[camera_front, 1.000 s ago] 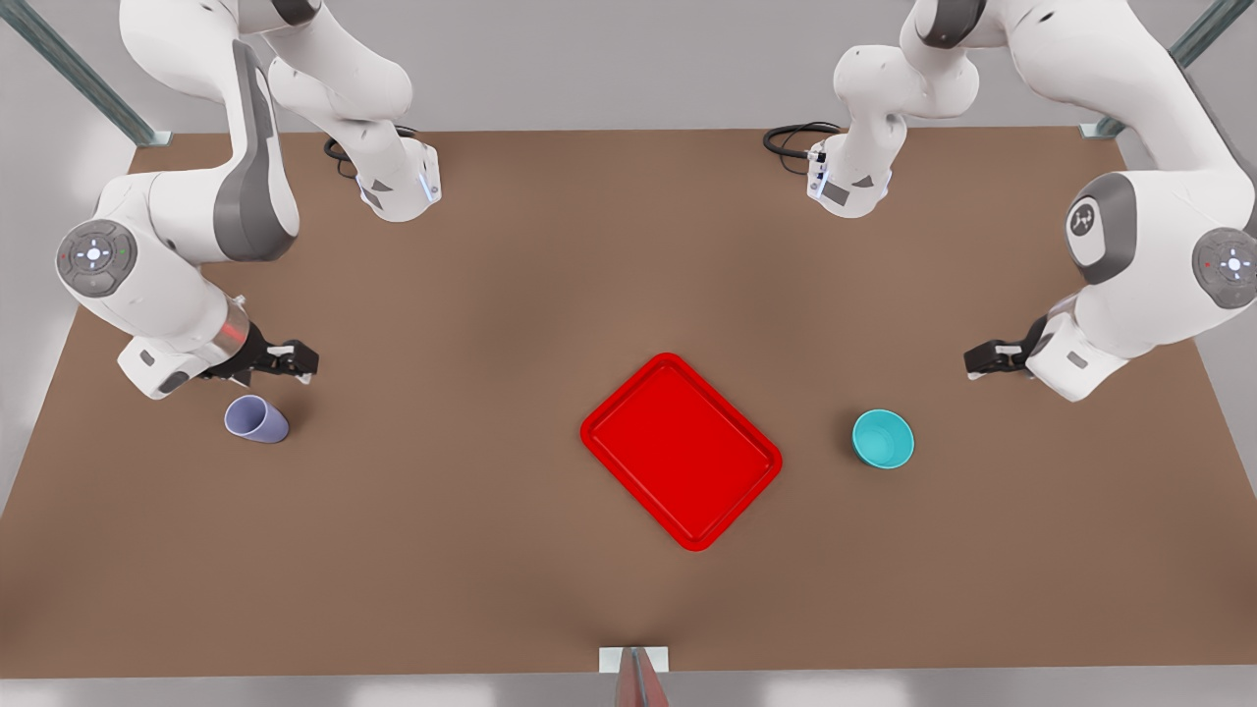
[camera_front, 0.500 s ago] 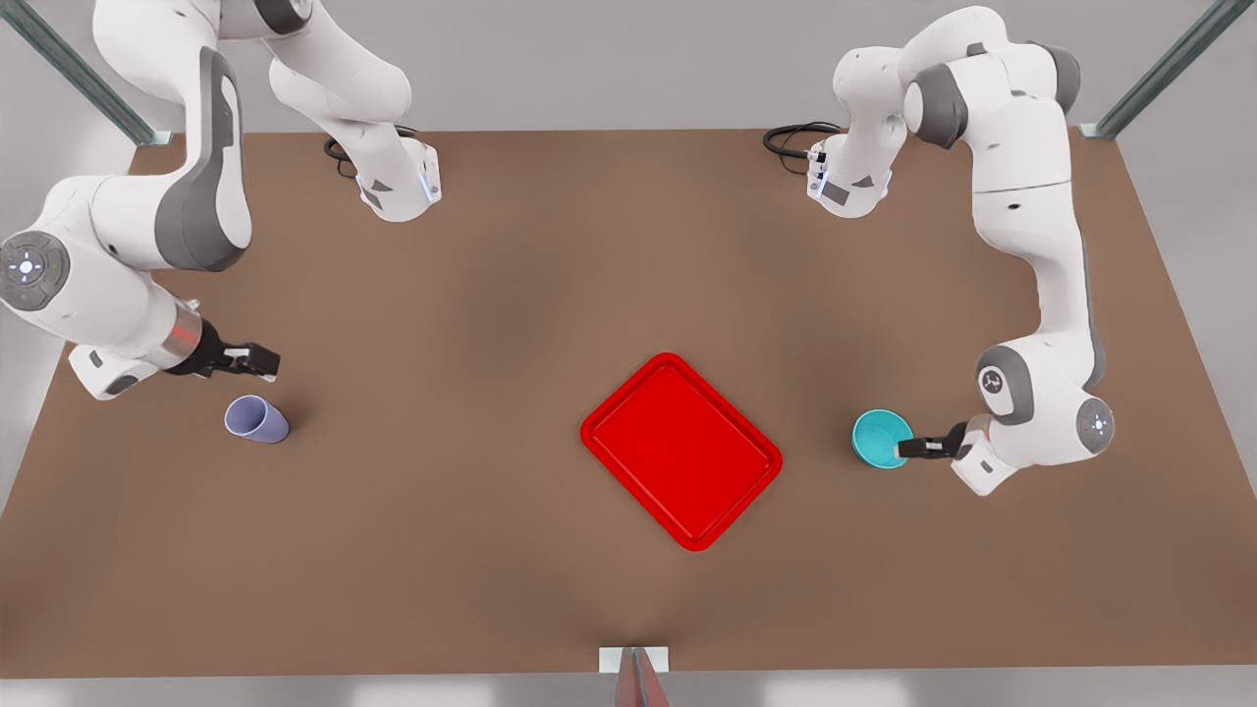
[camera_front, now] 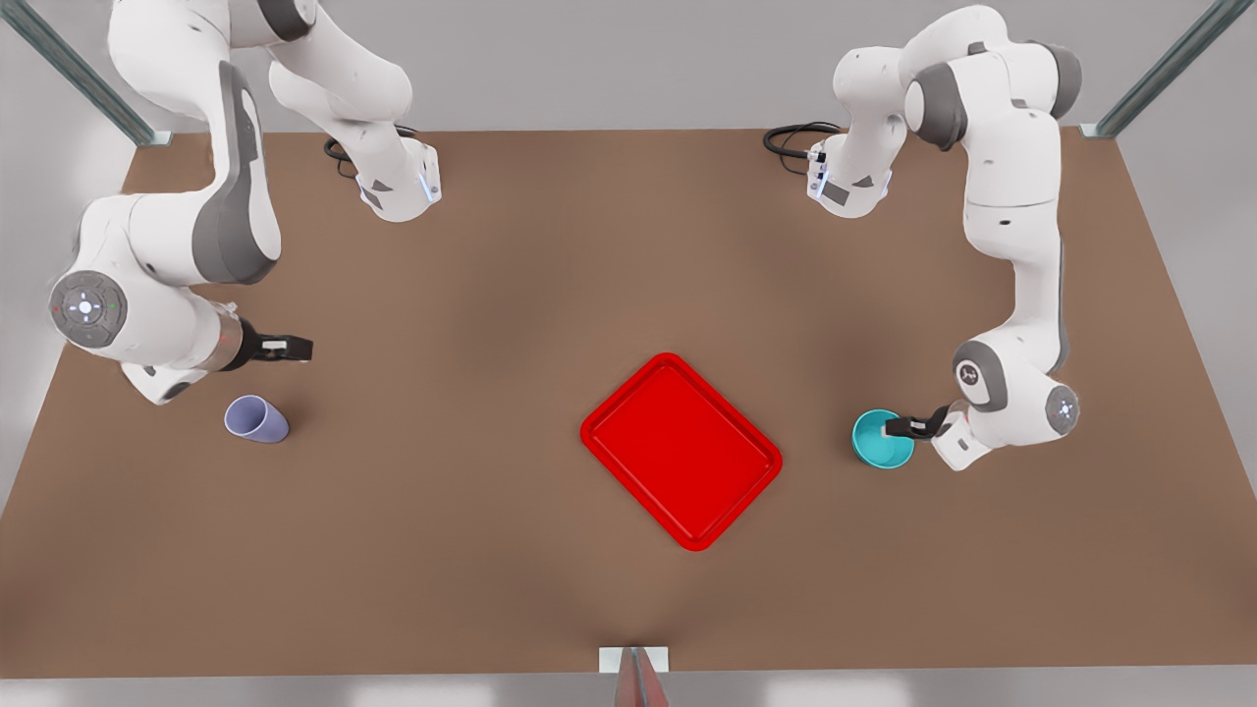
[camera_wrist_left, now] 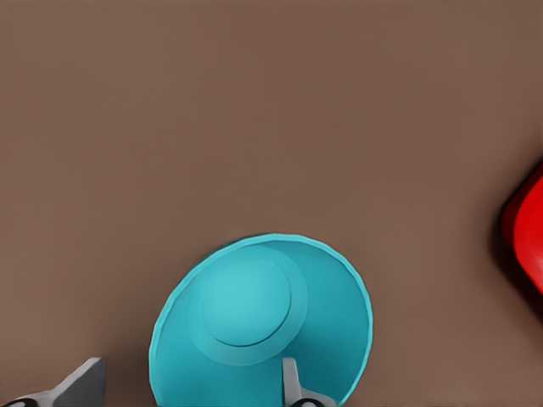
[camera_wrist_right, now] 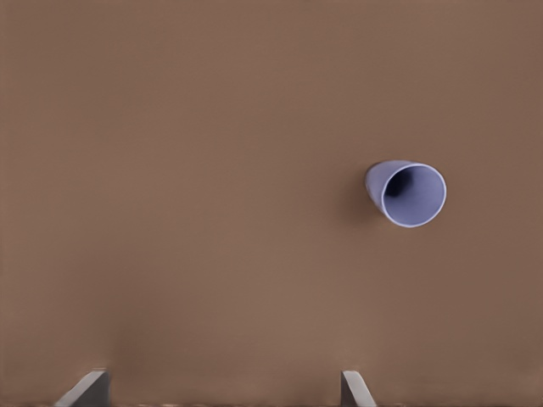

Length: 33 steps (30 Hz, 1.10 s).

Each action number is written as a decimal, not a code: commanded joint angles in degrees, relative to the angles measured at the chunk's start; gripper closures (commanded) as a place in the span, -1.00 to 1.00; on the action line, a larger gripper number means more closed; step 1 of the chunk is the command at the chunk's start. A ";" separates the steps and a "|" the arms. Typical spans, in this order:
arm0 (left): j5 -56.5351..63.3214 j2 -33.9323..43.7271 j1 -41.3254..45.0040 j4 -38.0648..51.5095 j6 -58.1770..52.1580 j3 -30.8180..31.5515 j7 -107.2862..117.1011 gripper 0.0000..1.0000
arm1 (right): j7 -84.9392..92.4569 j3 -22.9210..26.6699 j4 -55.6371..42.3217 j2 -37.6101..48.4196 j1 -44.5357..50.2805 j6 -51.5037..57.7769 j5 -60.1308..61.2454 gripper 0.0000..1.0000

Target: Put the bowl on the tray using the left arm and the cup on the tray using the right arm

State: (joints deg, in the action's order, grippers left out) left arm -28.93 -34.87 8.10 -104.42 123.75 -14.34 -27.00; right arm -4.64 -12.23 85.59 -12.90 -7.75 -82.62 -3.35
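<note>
our left gripper [camera_front: 892,428] sits at the bowl [camera_front: 877,442] on the front view's right, fingers spread, one finger [camera_wrist_left: 293,386] inside the rim and the other [camera_wrist_left: 81,386] outside the wall, so the rim lies between them but nothing is clamped yet. the bowl stands upright on the table [camera_front: 511,295], near the tray [camera_front: 682,450] but apart from it. our right gripper [camera_front: 295,346] hangs over bare table on the front view's left, fingers wide apart and holding nothing, with the cup [camera_front: 256,419] near it but off to one side; in the right wrist view the cup [camera_wrist_right: 406,193] is well off the line between the fingertips. the cup looks tilted or lying with its mouth toward the camera, though we cannot tell for sure. the tray is bare, so we judge both placements are ahead of us. the risks we see: a one-wall pinch on a sloped, smooth bowl could slip or let the bowl swing and tip when we lift, and if the outer finger meets the wall first it could shove the bowl across the table. on the other side, coming down without centring over the cup could knock it and send it rolling, and if it does lie on its side a top grasp may squeeze it out of the fingers. both arms heading for the tray together could crowd each other.
</note>
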 commanded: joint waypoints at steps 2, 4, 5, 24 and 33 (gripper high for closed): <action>-0.34 -0.11 -0.01 0.00 0.26 0.27 0.29 -1.00 | 0.51 0.01 -0.16 -0.98 -0.59 -0.34 -0.25 -1.00; -0.60 -0.81 -0.10 0.00 2.02 0.98 1.96 -0.99 | -0.19 0.10 -0.08 -2.65 -0.95 -2.80 -1.66 -1.00; -0.60 -1.17 -0.18 0.09 2.29 0.98 1.96 -0.93 | -0.19 0.19 1.94 -3.18 -3.14 -6.93 -4.29 -1.00; -1.39 -2.31 -0.45 0.18 3.08 1.06 3.27 0.54 | 2.09 0.01 14.51 -2.74 -12.46 -25.74 -8.95 -1.00; -1.39 0.24 0.34 4.31 1.41 0.98 9.16 0.57 | 5.43 0.01 13.55 -3.18 -14.40 -29.00 -8.78 -1.00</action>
State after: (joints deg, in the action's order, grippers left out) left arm -26.38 -34.10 9.19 -100.11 125.22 -13.36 -17.43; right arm 0.79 -12.22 98.91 -16.24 -22.06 -111.62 -12.13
